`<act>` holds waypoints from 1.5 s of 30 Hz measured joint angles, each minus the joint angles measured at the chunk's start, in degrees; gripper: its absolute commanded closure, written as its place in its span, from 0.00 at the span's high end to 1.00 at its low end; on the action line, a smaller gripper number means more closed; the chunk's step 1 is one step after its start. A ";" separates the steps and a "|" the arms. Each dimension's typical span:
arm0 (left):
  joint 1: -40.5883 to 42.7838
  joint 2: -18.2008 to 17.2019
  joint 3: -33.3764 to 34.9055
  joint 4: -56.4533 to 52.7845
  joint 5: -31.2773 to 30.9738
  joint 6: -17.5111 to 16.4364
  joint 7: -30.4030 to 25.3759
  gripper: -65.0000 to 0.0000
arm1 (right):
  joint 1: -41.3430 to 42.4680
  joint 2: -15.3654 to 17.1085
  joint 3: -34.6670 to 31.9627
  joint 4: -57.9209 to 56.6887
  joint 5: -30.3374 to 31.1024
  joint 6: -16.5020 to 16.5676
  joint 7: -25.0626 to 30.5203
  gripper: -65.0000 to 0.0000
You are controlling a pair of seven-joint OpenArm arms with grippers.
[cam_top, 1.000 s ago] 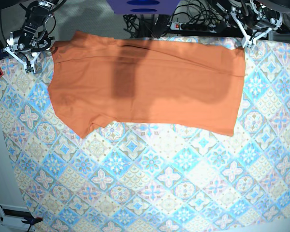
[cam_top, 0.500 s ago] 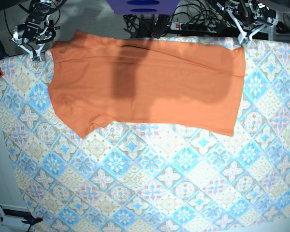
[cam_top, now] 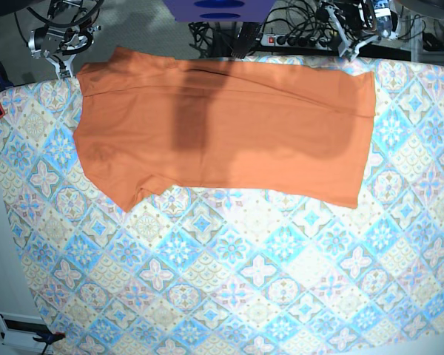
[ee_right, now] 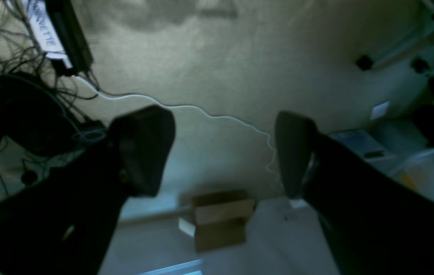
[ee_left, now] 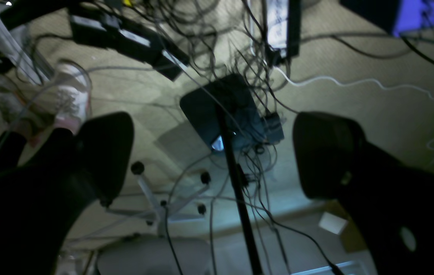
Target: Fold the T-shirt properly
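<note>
Base view alone: T-shirt (cam_top: 222,129) flat on tablecloth (cam_top: 229,281).

The right gripper (ee_right: 224,152) hangs over a carpeted floor (ee_right: 239,57), its two dark fingers (ee_right: 144,149) spread wide with nothing between them. A white cable (ee_right: 209,114) snakes across the carpet. Below sits a cardboard box (ee_right: 220,219); tangled wires (ee_right: 6,49) fill the upper left.

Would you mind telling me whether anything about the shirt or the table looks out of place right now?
Nothing looks damaged or spilled. The T-shirt lies flat on the tablecloth, folded lengthwise along the far edge, with one sleeve jutting out towards the near side. The dark band across it looks like a shadow, not a stain.
</note>
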 measured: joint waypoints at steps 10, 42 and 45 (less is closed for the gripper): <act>-8.63 0.33 -0.13 -22.27 8.13 0.20 -11.54 1.00 | -0.17 0.04 6.12 -16.20 -5.09 -6.14 11.41 0.66; -27.69 -3.17 -0.17 -66.31 12.74 0.39 -43.98 1.00 | 16.20 -0.17 6.21 -73.75 -5.53 -17.59 58.42 0.66; -27.52 -2.64 -0.17 -66.55 15.26 2.75 -50.56 1.00 | 16.17 -1.53 6.27 -73.88 -5.11 -17.64 61.53 0.66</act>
